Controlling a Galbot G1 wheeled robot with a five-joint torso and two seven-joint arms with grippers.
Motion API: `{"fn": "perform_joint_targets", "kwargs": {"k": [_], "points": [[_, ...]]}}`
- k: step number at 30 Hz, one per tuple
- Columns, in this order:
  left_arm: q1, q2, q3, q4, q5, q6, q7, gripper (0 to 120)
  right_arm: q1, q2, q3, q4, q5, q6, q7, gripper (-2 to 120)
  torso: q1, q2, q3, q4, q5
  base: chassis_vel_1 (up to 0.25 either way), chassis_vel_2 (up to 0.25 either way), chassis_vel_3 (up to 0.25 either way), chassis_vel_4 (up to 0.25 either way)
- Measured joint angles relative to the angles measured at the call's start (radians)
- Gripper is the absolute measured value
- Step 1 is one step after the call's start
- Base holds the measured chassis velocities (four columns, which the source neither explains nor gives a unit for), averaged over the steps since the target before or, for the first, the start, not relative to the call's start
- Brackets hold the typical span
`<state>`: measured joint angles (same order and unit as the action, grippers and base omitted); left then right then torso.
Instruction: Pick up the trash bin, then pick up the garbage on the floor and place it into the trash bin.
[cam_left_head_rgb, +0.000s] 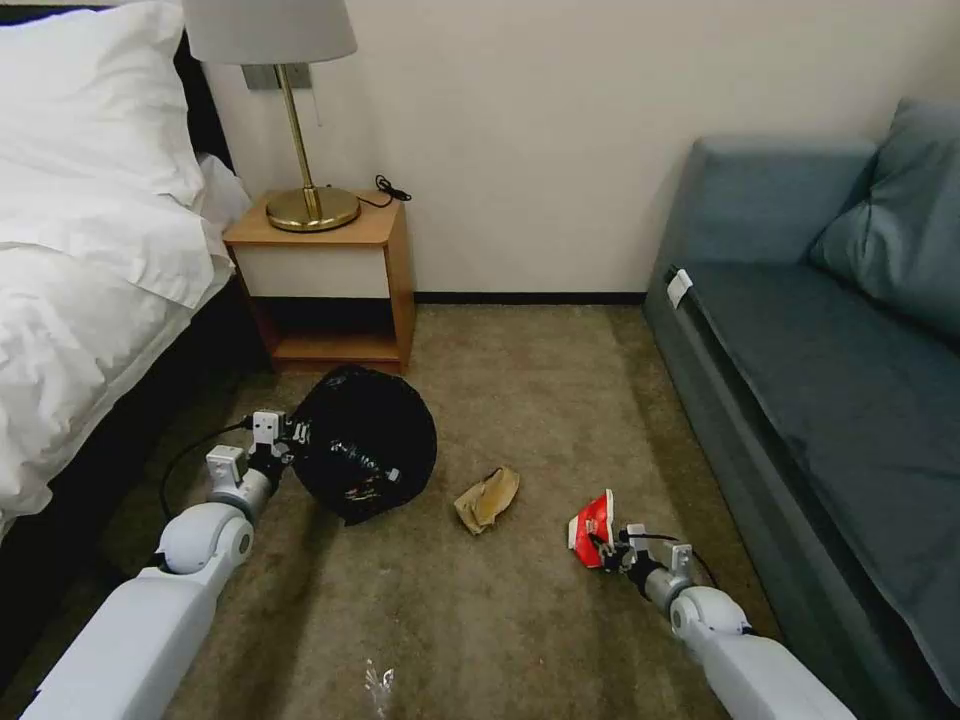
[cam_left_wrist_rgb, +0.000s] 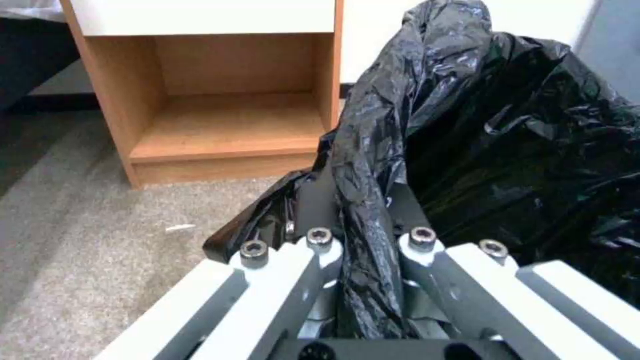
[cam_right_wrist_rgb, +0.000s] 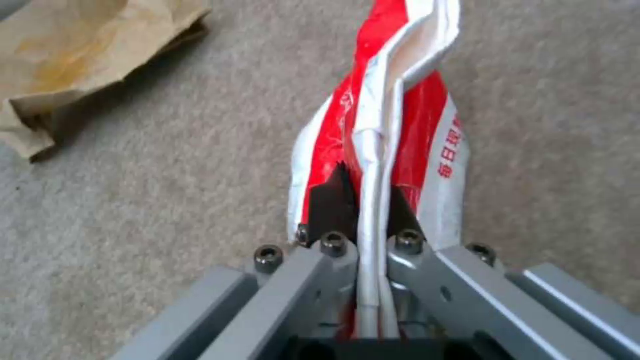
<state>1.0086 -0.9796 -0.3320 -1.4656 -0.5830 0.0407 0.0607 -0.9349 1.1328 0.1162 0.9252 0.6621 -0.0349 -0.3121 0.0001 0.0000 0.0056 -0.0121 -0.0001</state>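
I've got L gripper (cam_left_wrist_rgb: 363, 240) clamped on trash bin (cam_left_head_rgb: 365, 455) rim, R gripper (cam_right_wrist_rgb: 363, 210) pinching red-and-white packet (cam_right_wrist_rgb: 383, 150). Pickup step; next I'd carry packet over to bin mouth at my L and drop it in.

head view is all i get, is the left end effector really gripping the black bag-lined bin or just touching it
Observer: The left end effector is shut on a fold of the glossy black plastic liner at the rim of the trash bin.
Operator: and the right one
Observer: The right end effector pinches the white folded edge of the red-and-white packet.
Operator: anything close to it
Observer: The crumpled tan paper wad lies on the carpet beside it, apart from the packet.
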Motion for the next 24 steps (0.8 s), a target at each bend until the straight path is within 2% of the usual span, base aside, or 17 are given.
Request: {"fn": "perform_joint_targets", "kwargs": {"k": [14, 22, 24], "points": [[0.006, -0.018, 0.011, -0.003, 0.004, -0.037, 0.007, 4, 0.036, -0.041, 0.021, 0.097, -0.056, 0.064, -0.031, 0, 0.000, 0.000, 0.000, 0.0000, 0.0000, 0.000, 0.000, 0.000, 0.000], [-0.018, -0.037, 0.039, 0.017, 0.002, -0.053, 0.014, 4, 0.120, -0.061, -0.039, 0.282, 0.093, 0.008, -0.009, 0, 0.000, 0.000, 0.000, 0.0001, 0.0000, 0.000, 0.000, 0.000, 0.000], [-0.032, -0.046, 0.053, 0.025, -0.004, -0.057, 0.015, 4, 0.158, -0.073, -0.084, 0.384, 0.187, -0.022, 0.010, 0, 0.000, 0.000, 0.000, 0.0000, 0.0000, 0.000, 0.000, 0.000, 0.000]]}}
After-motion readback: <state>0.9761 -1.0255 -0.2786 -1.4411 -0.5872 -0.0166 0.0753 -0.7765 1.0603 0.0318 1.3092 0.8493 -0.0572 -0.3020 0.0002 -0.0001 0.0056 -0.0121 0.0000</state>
